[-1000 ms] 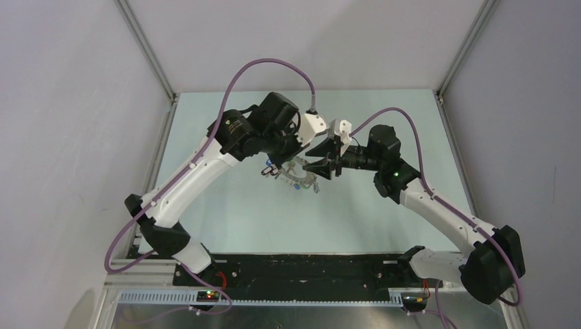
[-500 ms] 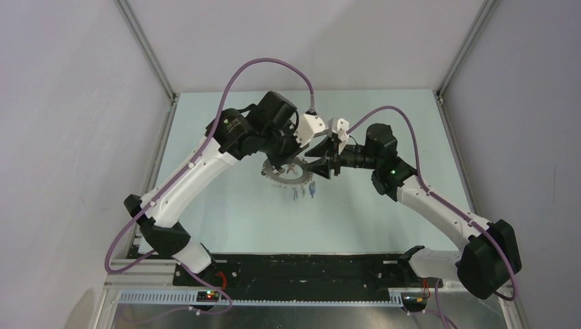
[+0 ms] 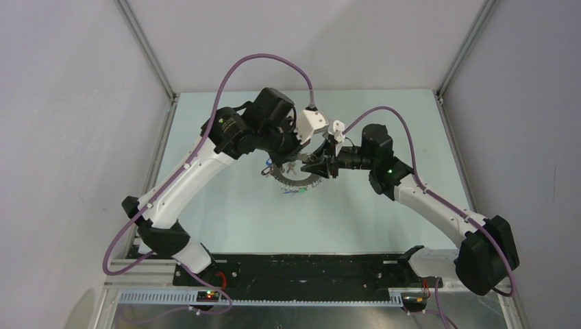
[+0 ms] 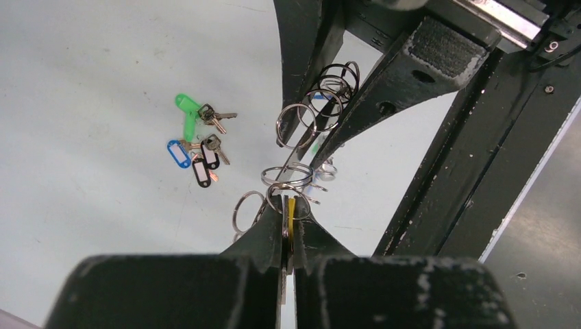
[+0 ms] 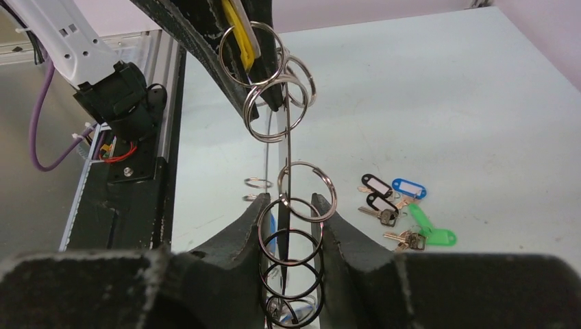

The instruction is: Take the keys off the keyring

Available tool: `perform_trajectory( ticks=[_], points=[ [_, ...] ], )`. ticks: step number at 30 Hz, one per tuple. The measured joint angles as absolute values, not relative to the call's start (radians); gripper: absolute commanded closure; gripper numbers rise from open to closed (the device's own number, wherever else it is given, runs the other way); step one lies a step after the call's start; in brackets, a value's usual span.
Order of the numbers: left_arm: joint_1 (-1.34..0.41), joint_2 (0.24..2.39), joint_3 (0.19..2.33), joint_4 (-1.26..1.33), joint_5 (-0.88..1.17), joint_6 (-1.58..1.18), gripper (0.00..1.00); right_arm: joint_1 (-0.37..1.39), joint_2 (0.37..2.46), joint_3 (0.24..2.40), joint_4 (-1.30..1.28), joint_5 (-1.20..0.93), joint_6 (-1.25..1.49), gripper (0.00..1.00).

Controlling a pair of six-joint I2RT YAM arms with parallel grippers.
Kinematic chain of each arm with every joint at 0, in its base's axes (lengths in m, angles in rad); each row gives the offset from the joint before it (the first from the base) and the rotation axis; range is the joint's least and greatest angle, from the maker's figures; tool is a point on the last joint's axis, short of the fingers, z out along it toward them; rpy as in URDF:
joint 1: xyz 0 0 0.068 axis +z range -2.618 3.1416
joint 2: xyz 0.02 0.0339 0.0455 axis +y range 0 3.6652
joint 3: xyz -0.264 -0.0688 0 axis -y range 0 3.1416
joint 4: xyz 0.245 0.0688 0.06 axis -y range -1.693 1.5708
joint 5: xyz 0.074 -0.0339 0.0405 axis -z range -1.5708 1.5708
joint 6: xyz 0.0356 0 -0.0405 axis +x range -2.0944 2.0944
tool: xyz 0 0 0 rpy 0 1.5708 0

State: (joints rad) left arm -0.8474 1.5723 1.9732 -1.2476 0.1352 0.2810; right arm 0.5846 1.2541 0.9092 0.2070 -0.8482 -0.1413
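Keys (image 4: 199, 140), small metal ones on green, blue and dark oval plastic tags, lie loose on the pale table (image 4: 82, 82), apart from the broad flat grey metal keyring (image 3: 294, 182) and in the same place as half a second ago. Both arms have drifted left. Left gripper (image 4: 286, 229) clamps the keyring's edge. Right gripper (image 5: 288, 212) straddles it, grip unclear. Tag inserts are too small to read.
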Motion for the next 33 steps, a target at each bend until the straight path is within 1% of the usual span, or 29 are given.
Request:
perform_trajectory(
  ticks=[3,6,7,8,10,16,17,18,20,22,25,28,29,33],
  points=[
    [-0.847,1.572,1.973,-1.248,0.135,0.282,0.84,0.582,1.254,0.909,0.204,-0.863,-0.142,1.0],
    [-0.847,1.571,1.973,-1.243,0.135,0.284,0.76,0.58,1.252,0.909,0.191,-0.873,-0.142,1.0],
    [-0.847,1.571,1.973,-1.242,0.135,0.286,0.83,0.58,1.252,0.909,0.185,-0.874,-0.142,1.0],
    [-0.846,1.57,1.973,-1.242,0.135,0.287,0.96,0.579,1.251,0.909,0.179,-0.877,-0.142,1.0],
    [-0.844,1.57,1.973,-1.241,0.136,0.286,0.99,0.577,1.249,0.909,0.172,-0.88,-0.142,1.0],
    [-0.817,1.541,1.949,-1.236,0.181,0.298,1.0,0.564,1.232,0.909,0.162,-0.889,-0.14,1.0],
    [-0.814,1.534,1.947,-1.235,0.186,0.297,0.98,0.56,1.228,0.909,0.162,-0.891,-0.139,1.0],
    [-0.811,1.529,1.946,-1.235,0.188,0.297,0.9,0.557,1.226,0.909,0.162,-0.892,-0.138,1.0],
    [-0.807,1.523,1.945,-1.235,0.188,0.295,0.81,0.552,1.223,0.91,0.158,-0.896,-0.135,1.0],
    [-0.806,1.522,1.94,-1.231,0.197,0.294,0.78,0.55,1.221,0.919,0.135,-0.895,-0.14,1.0],
    [-0.802,1.512,1.901,-1.205,0.226,0.286,0.76,0.55,1.214,0.933,0.097,-0.879,-0.166,1.0],
    [-0.799,1.46,1.798,-1.14,0.243,0.27,0.72,0.55,1.186,0.934,0.061,-0.845,-0.21,1.0],
    [-0.797,1.44,1.765,-1.121,0.245,0.265,0.69,0.55,1.174,0.934,0.056,-0.833,-0.226,1.0],
    [-0.781,1.297,1.57,-0.972,0.25,0.213,0.63,0.55,1.133,0.944,0.047,-0.791,-0.28,1.0]
  ],
)
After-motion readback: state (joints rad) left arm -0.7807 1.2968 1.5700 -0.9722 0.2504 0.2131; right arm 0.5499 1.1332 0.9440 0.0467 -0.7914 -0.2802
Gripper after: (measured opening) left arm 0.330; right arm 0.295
